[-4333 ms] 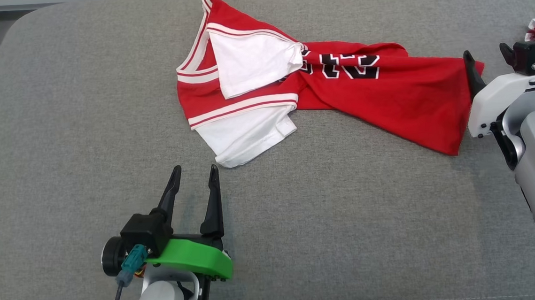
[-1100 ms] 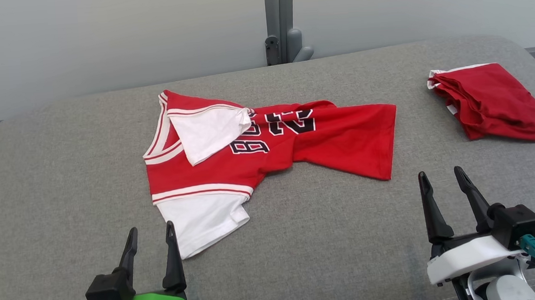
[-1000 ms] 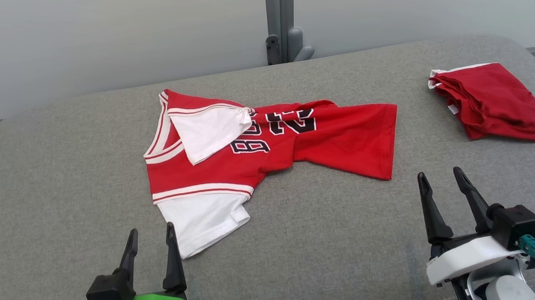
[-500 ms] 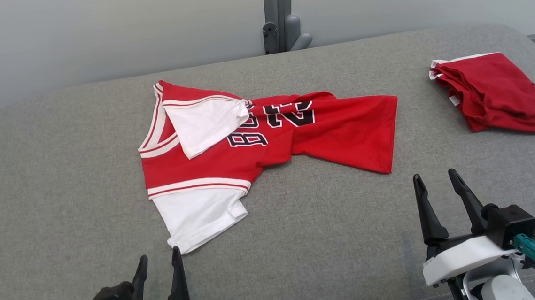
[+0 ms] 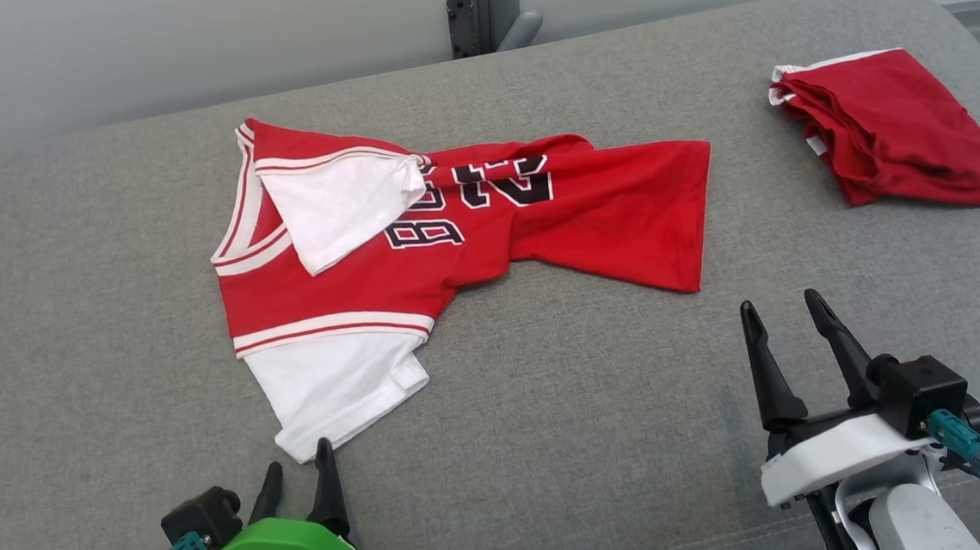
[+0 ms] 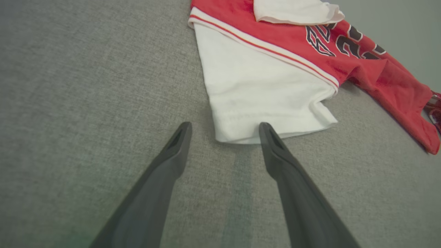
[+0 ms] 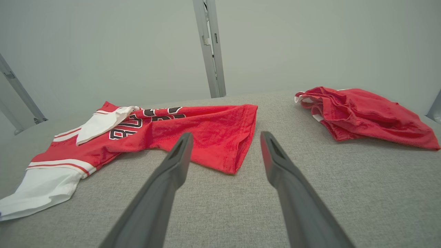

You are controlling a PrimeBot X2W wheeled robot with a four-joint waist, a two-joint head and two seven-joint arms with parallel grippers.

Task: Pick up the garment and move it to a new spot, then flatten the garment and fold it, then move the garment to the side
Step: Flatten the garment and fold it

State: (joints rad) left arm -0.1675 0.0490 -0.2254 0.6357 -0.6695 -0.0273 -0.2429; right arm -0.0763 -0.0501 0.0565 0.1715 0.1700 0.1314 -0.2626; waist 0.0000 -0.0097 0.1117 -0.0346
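We're looking down on the grey fabric-covered desk (image 5: 551, 409), and the red jersey (image 5: 488, 241) with white sleeves, striped trim and black lettering lies crumpled across its middle, collar towards our left and hem towards our right. One white sleeve is folded up over the chest; the other spreads out towards us. The body is twisted at the waist, so the lettering is partly hidden in a fold. Down at the lower left, our left hand (image 5: 297, 457) sits low with its two dark fingers spread wide and nothing between them. In the left wrist view that hand (image 6: 224, 125) points straight at the near sleeve of the jersey (image 6: 262, 86), fingertips right at its hem; we can't tell whether they touch it. Over on the right, our right hand (image 5: 778, 302) is also wide open and empty, hovering near the jersey's red hem but apart from it. From its wrist the right hand (image 7: 226, 135) frames that hem corner of the jersey (image 7: 206, 137). A second, bundled red garment (image 5: 894, 130) lies at the far right, well apart.
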